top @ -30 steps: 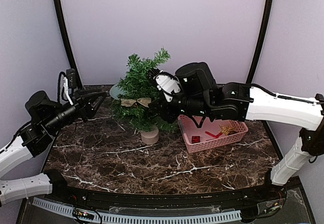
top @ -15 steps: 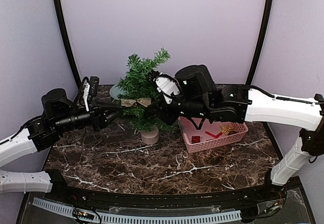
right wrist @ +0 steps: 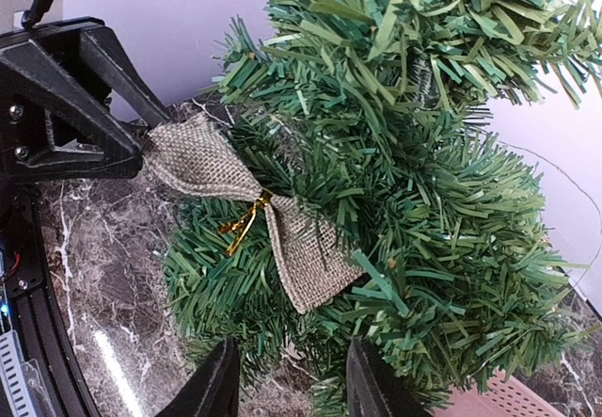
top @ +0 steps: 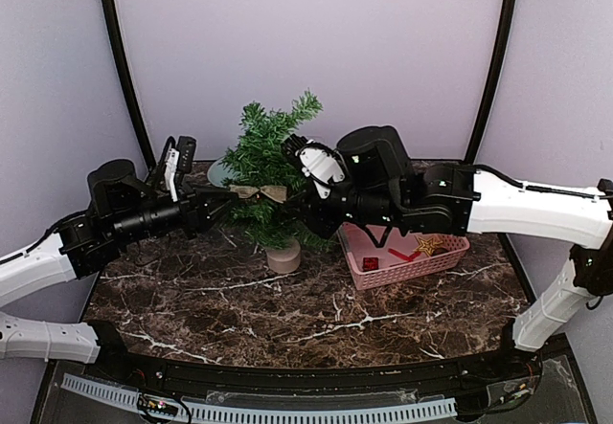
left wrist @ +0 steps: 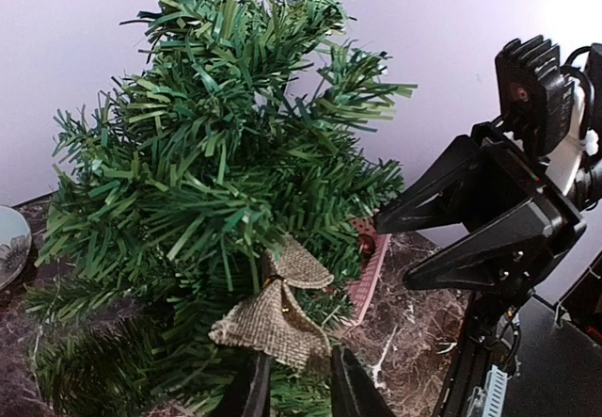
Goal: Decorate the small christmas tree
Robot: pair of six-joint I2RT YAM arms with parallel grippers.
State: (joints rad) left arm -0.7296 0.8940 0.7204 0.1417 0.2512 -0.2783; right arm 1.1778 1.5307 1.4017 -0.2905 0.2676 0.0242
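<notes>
The small christmas tree (top: pixel 268 161) stands mid-table on a tan base (top: pixel 283 256). A burlap bow (top: pixel 257 193) with a gold tie hangs on its front branches. My left gripper (top: pixel 220 200) reaches in from the left. In the left wrist view its fingertips (left wrist: pixel 256 379) stand a little apart at the lower edge of the bow (left wrist: pixel 277 318), one on either side of one wing. My right gripper (right wrist: pixel 293 379) is open at the tree's right side, just below the bow (right wrist: pixel 282 229). The bow and green branches (right wrist: pixel 423 200) lie beyond its fingers, and it holds nothing.
A pink basket (top: pixel 450 252) sits right of the tree, under the right arm, holding a gold star (top: pixel 428 245) and red pieces (top: pixel 371 263). A pale plate (top: pixel 220 171) lies behind the tree at the left. Black frame posts rise at both back corners.
The left arm has shifted a little right, closer in to the tree, and its jaws have narrowed around the bow's wing. The right arm has barely moved.
</notes>
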